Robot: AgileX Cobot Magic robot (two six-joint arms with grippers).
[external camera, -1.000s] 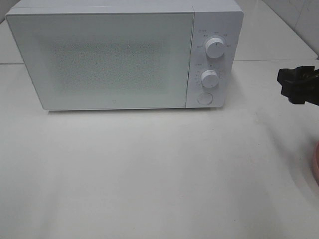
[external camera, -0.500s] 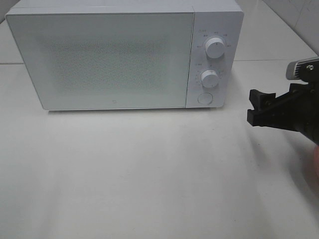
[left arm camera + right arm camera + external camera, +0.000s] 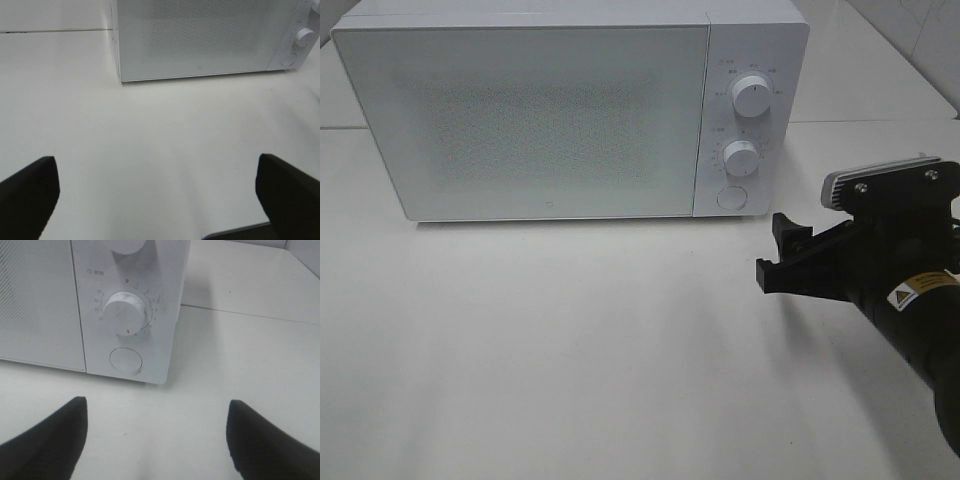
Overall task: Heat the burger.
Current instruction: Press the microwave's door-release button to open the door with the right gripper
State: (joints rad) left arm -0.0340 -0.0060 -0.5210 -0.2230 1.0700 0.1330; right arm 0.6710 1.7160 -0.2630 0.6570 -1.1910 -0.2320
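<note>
The burger is out of view in every frame. A white microwave (image 3: 520, 120) stands at the back of the table with its door shut; it also shows in the left wrist view (image 3: 200, 40). My right gripper (image 3: 772, 252) is open and empty, above the table just to the right of and in front of the microwave's control panel. In the right wrist view the gripper (image 3: 155, 440) faces the round door button (image 3: 125, 360) below the lower knob (image 3: 126, 312). My left gripper (image 3: 157, 200) is open and empty, back from the microwave's front.
The panel carries an upper knob (image 3: 752, 96), a lower knob (image 3: 741, 158) and the round button (image 3: 731, 198). The white tabletop (image 3: 570, 350) stretches in front of the microwave. A tiled wall (image 3: 930, 40) rises at the back right.
My right arm has moved in from the right edge toward the left and nearer the camera, closing on the microwave's panel. The pink rim seen at the right edge earlier is now covered.
</note>
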